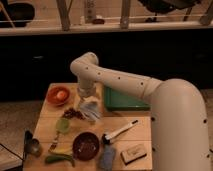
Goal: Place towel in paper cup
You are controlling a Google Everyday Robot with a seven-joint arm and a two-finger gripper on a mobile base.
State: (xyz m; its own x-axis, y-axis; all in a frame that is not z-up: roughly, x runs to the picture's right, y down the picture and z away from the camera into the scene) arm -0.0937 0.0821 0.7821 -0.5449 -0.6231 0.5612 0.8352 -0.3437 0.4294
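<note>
Wooden table (142,131) carried, nearest the camera, a dark bowl (85,145), a brush (119,133) and a sponge (133,154). Mid-table, the gripper (88,103) hung with a pale towel (90,110) bunched below it; the fingers appeared closed on the towel's upper fold, though this was a judgement. Such cloth would be light, limp and compressible, best pinched at a gathered edge. Beyond lay an orange bowl (58,95) and a green tray (122,101). No paper cup could be identified.

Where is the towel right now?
In the camera view the towel hangs at the gripper over the table's middle, left of the green tray and right of the orange bowl.
</note>
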